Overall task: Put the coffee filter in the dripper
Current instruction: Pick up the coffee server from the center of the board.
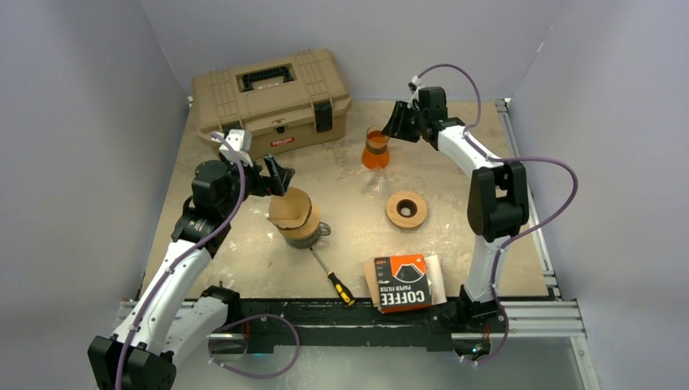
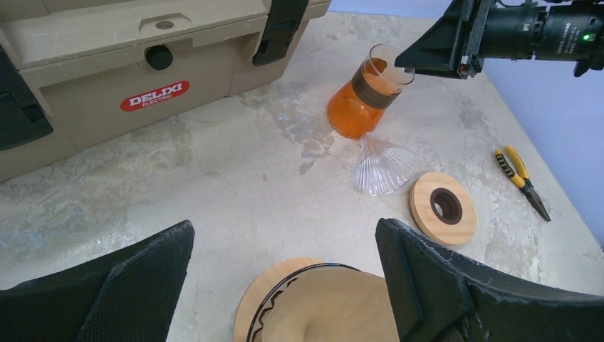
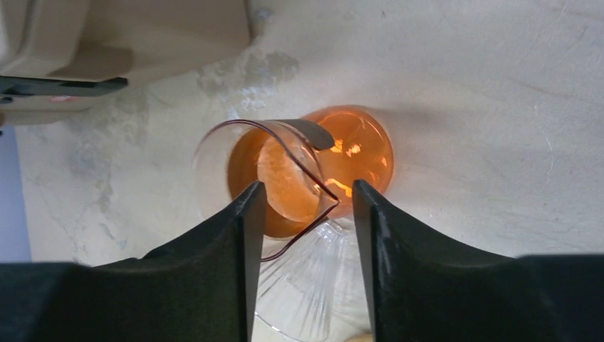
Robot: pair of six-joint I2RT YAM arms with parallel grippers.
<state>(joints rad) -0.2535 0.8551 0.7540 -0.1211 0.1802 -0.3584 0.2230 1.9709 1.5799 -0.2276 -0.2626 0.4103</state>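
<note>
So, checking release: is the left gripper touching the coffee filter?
Cannot tell. Left wrist view: one left gripper finger stands clear, the other overlaps the coffee filter's edge.

Tan Delixi toolbox [image 1: 272, 97] at eleven o'clock, orange glass carafe [image 1: 375, 150] at one, wooden ring [image 1: 406, 210] at three, screwdriver [image 1: 333, 278] at six.

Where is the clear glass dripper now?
Left wrist view, right of centre: the glass dripper lies tipped between the orange carafe and the wooden ring.

Soft even overhead light, faint shadows, sharp focus; glints on orange carafe [image 3: 349, 149]
</note>
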